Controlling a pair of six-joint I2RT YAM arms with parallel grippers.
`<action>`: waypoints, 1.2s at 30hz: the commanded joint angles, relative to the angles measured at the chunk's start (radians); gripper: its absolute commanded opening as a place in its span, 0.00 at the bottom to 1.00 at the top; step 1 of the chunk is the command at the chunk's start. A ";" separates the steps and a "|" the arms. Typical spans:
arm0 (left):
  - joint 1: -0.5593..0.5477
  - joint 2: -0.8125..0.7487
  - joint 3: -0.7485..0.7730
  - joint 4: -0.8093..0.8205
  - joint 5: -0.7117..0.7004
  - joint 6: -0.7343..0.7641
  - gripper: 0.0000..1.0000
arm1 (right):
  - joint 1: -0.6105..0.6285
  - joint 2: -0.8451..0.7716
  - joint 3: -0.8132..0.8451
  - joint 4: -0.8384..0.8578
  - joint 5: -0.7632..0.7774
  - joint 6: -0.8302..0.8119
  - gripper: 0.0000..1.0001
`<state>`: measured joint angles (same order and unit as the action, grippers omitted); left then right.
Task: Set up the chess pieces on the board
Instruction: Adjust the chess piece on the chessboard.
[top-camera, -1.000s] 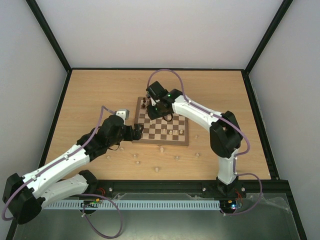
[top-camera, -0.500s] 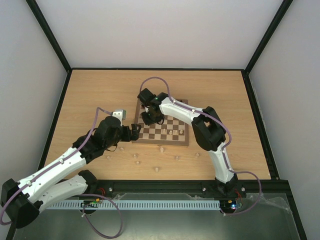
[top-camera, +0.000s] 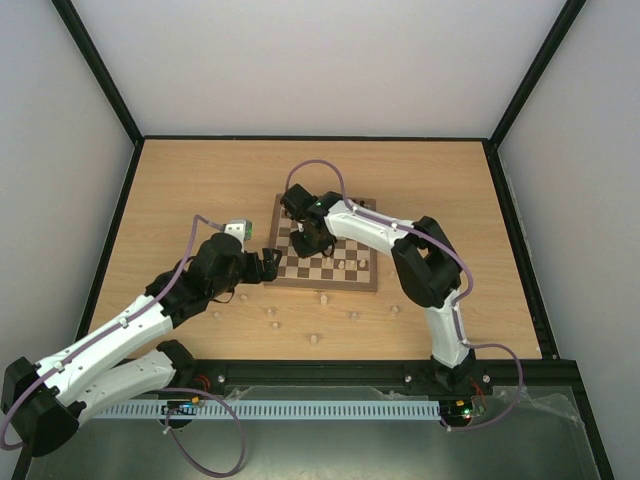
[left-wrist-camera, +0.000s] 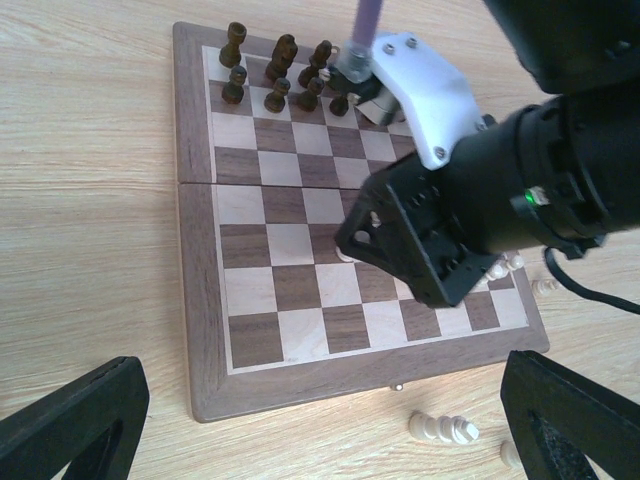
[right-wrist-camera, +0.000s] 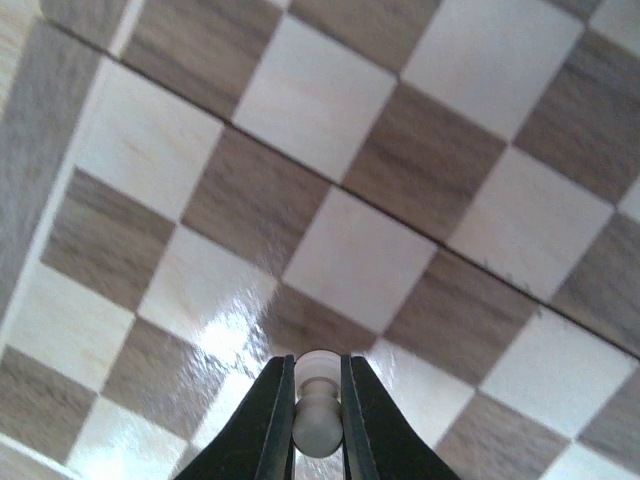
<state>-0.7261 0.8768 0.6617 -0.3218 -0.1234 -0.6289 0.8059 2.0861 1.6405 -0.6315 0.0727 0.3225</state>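
Board (top-camera: 300, 272) on light-wood tabletop (top-camera: 180, 190); white walls (top-camera: 320, 60), black frame (top-camera: 98, 72).

Light-wood tabletop (top-camera: 190, 185), black frame (top-camera: 310, 138), white walls (top-camera: 320, 60)

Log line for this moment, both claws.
right claw: shut on pale beige wooden chess piece, over square wooden chessboard | left claw: open, empty, at chessboard's edge

glaring white off the board (right-wrist-camera: 340, 250) in the right wrist view, blurring close squares; elsewhere lighting evenly, casting faint shadows.
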 joint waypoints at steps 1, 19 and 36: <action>-0.002 0.000 -0.018 0.003 -0.001 0.007 1.00 | 0.016 -0.089 -0.074 -0.054 0.022 0.014 0.07; -0.003 0.023 -0.018 0.020 0.007 0.003 1.00 | 0.024 -0.114 -0.158 -0.030 0.013 0.020 0.07; -0.003 0.043 0.011 -0.005 -0.014 0.011 0.99 | 0.026 -0.145 -0.100 -0.056 0.010 0.002 0.25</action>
<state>-0.7265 0.9104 0.6533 -0.3073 -0.1207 -0.6281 0.8246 1.9915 1.5013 -0.6266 0.0834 0.3367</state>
